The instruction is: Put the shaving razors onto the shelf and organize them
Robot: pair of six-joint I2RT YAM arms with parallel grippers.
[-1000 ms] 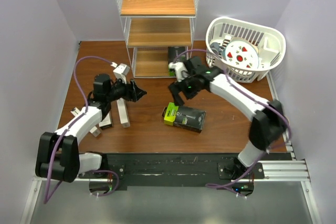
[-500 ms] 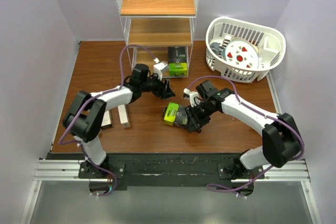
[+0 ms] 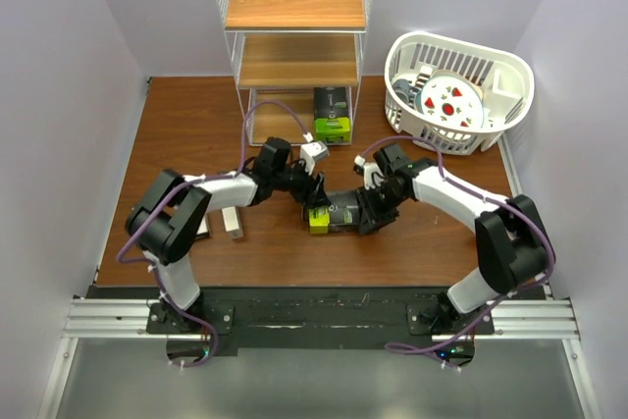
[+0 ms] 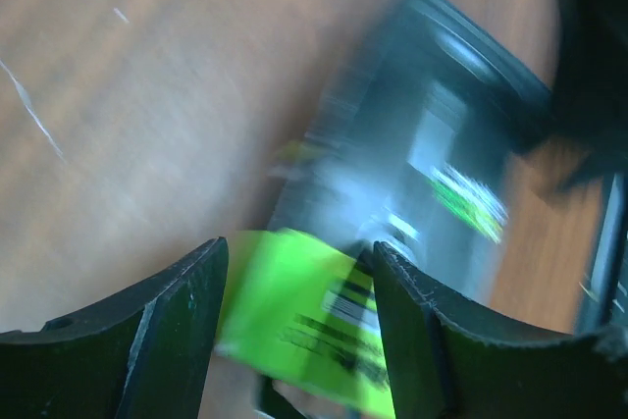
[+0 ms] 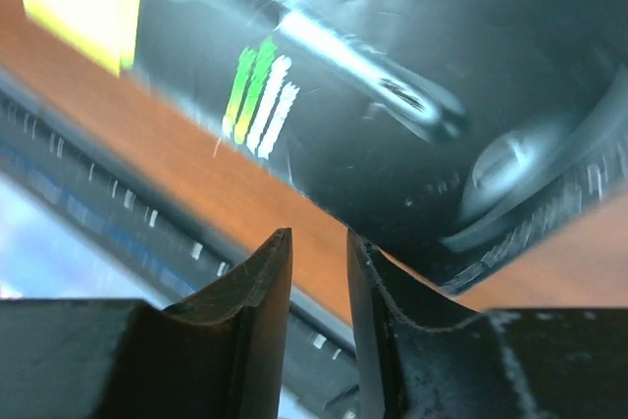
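Left claw (image 4: 294,250) astride flat black pack (image 4: 432,144), lime-green end (image 4: 304,316)

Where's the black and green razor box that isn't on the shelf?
In the top view, the razor box lies on the table between the left gripper and the right gripper, in front of the shelf.

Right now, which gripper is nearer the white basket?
Right. The right gripper is at the black pack's end toward the basket; the left gripper is at its green end, farther away.
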